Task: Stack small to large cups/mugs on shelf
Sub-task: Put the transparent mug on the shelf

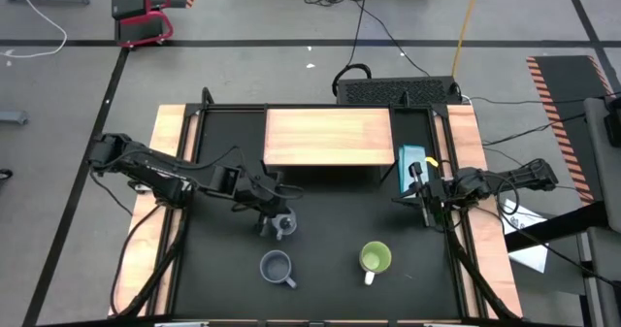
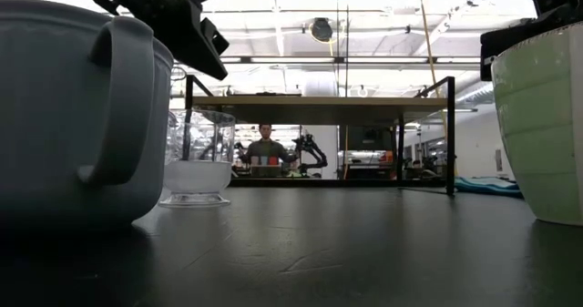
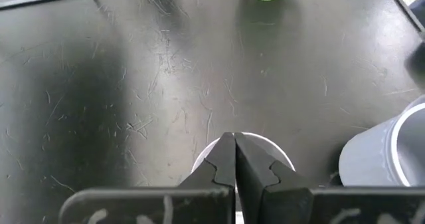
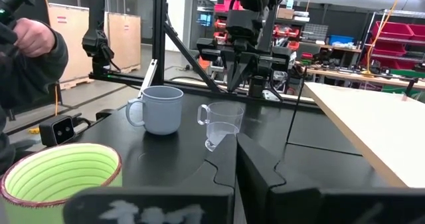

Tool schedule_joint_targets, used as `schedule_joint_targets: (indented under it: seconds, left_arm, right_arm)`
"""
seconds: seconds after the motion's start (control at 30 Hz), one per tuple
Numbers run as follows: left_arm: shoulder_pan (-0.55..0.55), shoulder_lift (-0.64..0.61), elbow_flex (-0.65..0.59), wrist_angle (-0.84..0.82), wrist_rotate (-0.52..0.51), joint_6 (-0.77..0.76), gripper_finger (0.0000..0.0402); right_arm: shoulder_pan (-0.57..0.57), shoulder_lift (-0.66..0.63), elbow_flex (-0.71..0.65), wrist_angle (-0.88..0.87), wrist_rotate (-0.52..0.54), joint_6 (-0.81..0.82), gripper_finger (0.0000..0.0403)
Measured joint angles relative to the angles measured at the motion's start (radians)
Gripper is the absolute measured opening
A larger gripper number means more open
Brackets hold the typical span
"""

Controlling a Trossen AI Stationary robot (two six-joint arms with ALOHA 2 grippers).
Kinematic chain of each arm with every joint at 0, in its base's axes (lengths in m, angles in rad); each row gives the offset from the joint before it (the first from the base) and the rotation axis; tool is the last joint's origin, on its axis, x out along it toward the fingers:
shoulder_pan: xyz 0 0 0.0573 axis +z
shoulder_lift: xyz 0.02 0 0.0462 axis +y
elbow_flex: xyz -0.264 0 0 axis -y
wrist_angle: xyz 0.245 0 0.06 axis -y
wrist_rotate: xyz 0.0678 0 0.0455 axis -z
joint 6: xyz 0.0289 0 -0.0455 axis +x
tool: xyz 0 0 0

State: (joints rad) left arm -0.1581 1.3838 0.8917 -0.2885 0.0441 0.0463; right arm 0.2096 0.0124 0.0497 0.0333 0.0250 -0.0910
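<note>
My black worktop (image 1: 330, 288) carries the glass cup (image 1: 282, 226), the grey-blue mug (image 1: 277, 267), the lime-green mug (image 1: 375, 259), the wooden shelf (image 1: 328, 137) and a blue box (image 1: 411, 165)

The glass cup (image 1: 282, 226) stands in front of the shelf (image 1: 328, 136). Nearer the table's front edge, the handled mug (image 1: 277, 266) sits left of the green mug (image 1: 375, 259).

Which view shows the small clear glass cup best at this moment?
The right wrist view: the glass cup stands whole beside the grey-blue mug, under the left gripper. The low view has it partly behind that mug; the high view shows it small; the left wrist view shows only its rim.
</note>
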Motion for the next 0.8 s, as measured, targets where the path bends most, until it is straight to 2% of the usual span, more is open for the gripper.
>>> schedule_joint_targets:
  seconds: [0.8]
  left_arm:
    - [0.002, 0.0, -0.002, 0.002, -0.019, -0.029, 0.0109]
  right_arm:
    - [0.0, 0.0, 0.0, 0.0, 0.0, 0.001, 0.0]
